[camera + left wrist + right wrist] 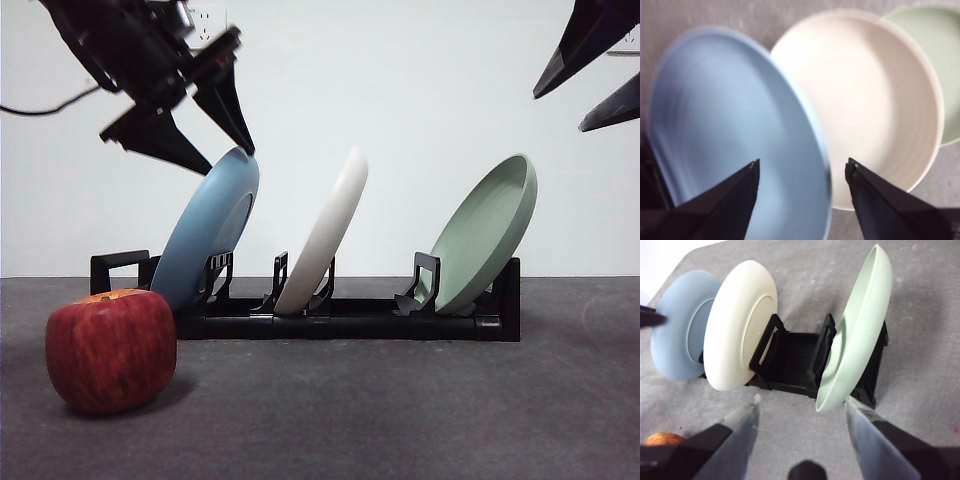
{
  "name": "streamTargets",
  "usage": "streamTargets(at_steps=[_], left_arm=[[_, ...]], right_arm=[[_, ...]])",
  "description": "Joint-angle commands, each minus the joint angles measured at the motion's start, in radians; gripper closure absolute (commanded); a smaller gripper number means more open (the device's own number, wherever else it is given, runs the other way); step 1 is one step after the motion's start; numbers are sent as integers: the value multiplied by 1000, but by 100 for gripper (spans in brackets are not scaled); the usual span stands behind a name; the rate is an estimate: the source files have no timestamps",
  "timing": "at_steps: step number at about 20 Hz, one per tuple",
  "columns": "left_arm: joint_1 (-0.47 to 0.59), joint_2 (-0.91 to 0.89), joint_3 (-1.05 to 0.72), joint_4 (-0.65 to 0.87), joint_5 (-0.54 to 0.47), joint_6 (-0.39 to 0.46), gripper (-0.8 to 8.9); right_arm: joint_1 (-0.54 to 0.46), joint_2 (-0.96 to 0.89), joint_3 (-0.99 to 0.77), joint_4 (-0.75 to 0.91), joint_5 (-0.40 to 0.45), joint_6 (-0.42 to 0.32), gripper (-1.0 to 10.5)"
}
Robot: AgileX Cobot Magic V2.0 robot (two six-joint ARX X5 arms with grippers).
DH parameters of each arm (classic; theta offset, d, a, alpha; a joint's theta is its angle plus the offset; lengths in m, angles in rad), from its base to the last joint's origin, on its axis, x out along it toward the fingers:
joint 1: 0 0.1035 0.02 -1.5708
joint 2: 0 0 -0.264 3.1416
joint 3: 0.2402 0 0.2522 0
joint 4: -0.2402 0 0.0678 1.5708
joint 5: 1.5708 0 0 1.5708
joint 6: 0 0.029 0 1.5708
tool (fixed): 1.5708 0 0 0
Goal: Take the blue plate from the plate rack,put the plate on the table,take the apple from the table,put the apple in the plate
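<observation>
**Blue plate about to be gripped**

The apple is seen nearest on the counter; behind it, the blue plate leans in the plate rack; its top rim is straddled by the spread left pincer; closure should be centred, the lift straight; the right pincer is held spread, waiting.

A cream-white plate is leaning in a middle slot, tilting toward one o'clock in the front view. A sage-green plate is leaning at the three o'clock end, tilted further over. The two are standing well apart. A plain white wall is filling the background.
</observation>
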Motion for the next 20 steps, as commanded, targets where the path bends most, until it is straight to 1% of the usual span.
streamTargets(at_steps=[1, 2, 3, 5, 6, 9, 12, 15, 18, 20], left_arm=[[-8, 27, 0, 3, 2, 16, 534], [-8, 33, 0, 3, 0, 16, 536], [-9, 34, 0, 3, 0, 16, 570], [-19, 34, 1, 16, 3, 17, 781], [-21, 34, 4, 24, 3, 17, 824], [-31, 33, 22, 44, 6, 16, 822], [-53, 32, 119, -32, 9, 25, 822], [-87, 31, 265, -147, 3, 69, 822], [-144, 31, 422, -294, 4, 153, 822], [-188, 12, 475, -377, 1, 193, 822]], right_arm=[[0, 2, 3, 6, 2, -9, 659], [0, 2, 3, 6, 2, -9, 659], [0, 2, 3, 6, 3, -9, 659], [0, 2, 3, 6, 3, -9, 660], [0, 2, 3, 6, 4, -9, 662], [0, 2, 3, 6, 6, -9, 662], [0, 2, 3, 6, 6, -9, 662], [0, 2, 3, 6, 7, -9, 662], [0, 2, 3, 6, 6, -9, 662], [0, 2, 3, 6, 6, -9, 662]])
